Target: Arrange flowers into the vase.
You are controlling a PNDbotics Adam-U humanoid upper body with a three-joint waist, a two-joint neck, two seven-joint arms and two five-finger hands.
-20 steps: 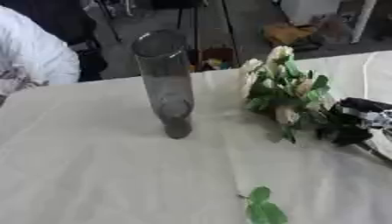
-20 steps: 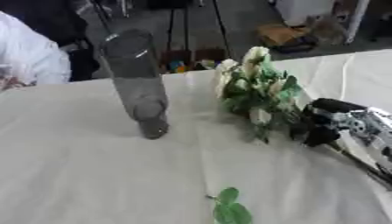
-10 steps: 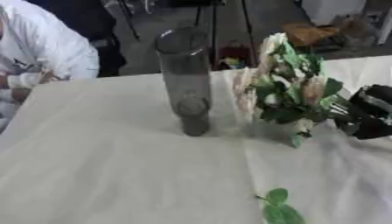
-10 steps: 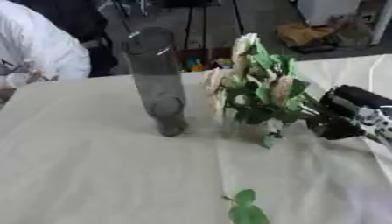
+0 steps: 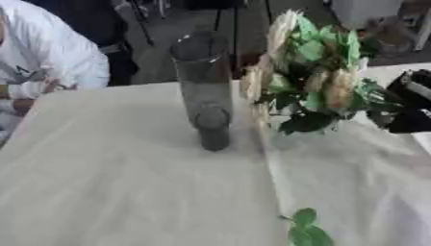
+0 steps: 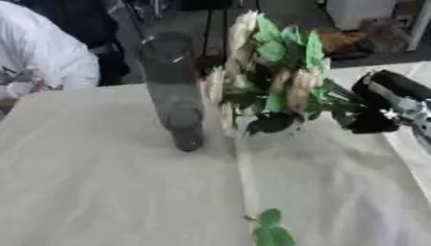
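Observation:
A tall clear glass vase (image 5: 205, 91) stands upright on the white tablecloth, left of centre. My right hand (image 6: 383, 108) comes in from the right edge, shut on the stems of a bunch of cream flowers with green leaves (image 6: 273, 77). The bunch is lifted off the cloth, heads pointing up and left, close beside the vase's upper right. A loose sprig of green leaves (image 5: 305, 229) lies on the cloth near the front. My left hand shows in neither view.
A person in a white top (image 5: 46, 55) sits at the table's far left corner. The tablecloth (image 5: 126, 192) spreads wide in front of the vase. Dark floor with stands and boxes lies beyond the far edge.
My right hand has raised the bunch from the cloth and swung its heads up toward the vase. The whole picture has also shifted, so the camera has moved.

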